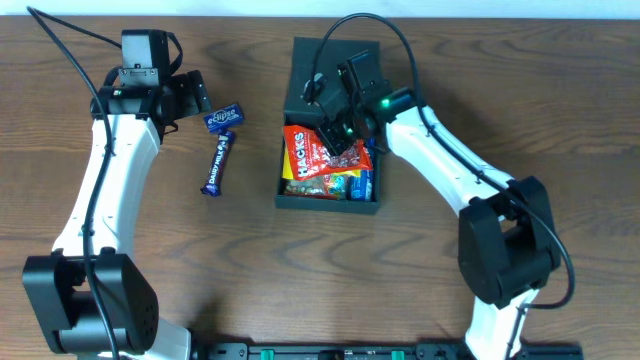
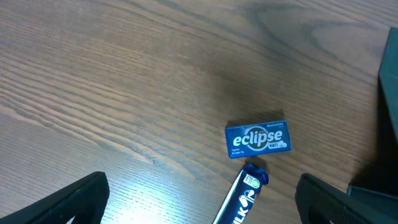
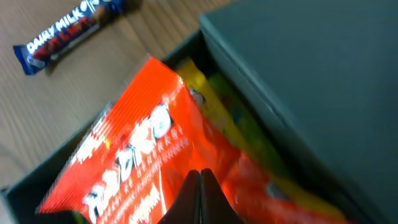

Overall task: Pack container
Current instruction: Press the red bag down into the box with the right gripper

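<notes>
The dark teal container (image 1: 330, 205) stands open at the table's middle, its flap lid (image 1: 336, 68) folded back; it also shows in the right wrist view (image 3: 298, 68). An orange Hacks packet (image 1: 303, 152) lies tilted on top of other snacks inside. My right gripper (image 1: 345, 138) is shut, its tips (image 3: 200, 180) resting against the middle of that packet (image 3: 137, 143). My left gripper (image 1: 193, 98) is open and empty (image 2: 199, 205), just left of a blue Eclipse mints box (image 1: 224, 117), which lies ahead of the jaws (image 2: 258, 139).
A blue Dairy Milk bar (image 1: 217, 163) lies on the table below the mints; its end sits between my left fingers' line (image 2: 241, 196) and it shows in the right wrist view (image 3: 68, 31). Yellow, green and blue packets (image 1: 352, 183) fill the container's bottom.
</notes>
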{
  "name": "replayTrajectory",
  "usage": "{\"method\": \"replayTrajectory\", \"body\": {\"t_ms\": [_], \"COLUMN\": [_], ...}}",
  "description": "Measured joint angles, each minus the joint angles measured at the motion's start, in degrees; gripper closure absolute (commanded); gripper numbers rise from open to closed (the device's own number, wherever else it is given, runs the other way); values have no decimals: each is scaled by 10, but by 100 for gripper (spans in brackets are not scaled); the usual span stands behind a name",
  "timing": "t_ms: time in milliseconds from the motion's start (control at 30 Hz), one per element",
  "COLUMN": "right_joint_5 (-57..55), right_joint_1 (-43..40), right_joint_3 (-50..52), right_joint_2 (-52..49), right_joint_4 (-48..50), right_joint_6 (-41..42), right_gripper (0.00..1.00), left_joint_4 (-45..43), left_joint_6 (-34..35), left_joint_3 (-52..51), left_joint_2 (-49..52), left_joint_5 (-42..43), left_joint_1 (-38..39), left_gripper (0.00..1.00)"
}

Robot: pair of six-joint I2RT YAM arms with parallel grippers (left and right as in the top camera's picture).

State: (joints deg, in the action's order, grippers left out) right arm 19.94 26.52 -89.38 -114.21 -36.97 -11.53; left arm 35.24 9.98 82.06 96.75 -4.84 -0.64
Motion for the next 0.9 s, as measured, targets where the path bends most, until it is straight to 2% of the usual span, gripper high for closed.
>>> {"method": "replayTrajectory", "body": {"t_ms": [200,300,500,700,900], "right_joint_5": [2,7,5,4,3], "right_joint_1": [-2,4,13,14,25], "right_joint_3": [-8,-3,55,66,66], "right_joint_2": [45,49,46,26,17], "right_joint_4": [-124,-135,-61,19,45], "right_joint_6": [-19,-32,-39,-33,-25], "right_gripper": [99,99,99,99,99], "left_joint_4": [1,1,1,1,1], "left_joint_6": [0,0,0,0,0], "left_joint_3": [0,0,0,0,0], "left_joint_2": [0,0,0,0,0], "left_joint_5": [0,0,0,1,2], "left_joint_1": [0,0,0,0,0], "left_gripper": [3,3,3,4,4]}}
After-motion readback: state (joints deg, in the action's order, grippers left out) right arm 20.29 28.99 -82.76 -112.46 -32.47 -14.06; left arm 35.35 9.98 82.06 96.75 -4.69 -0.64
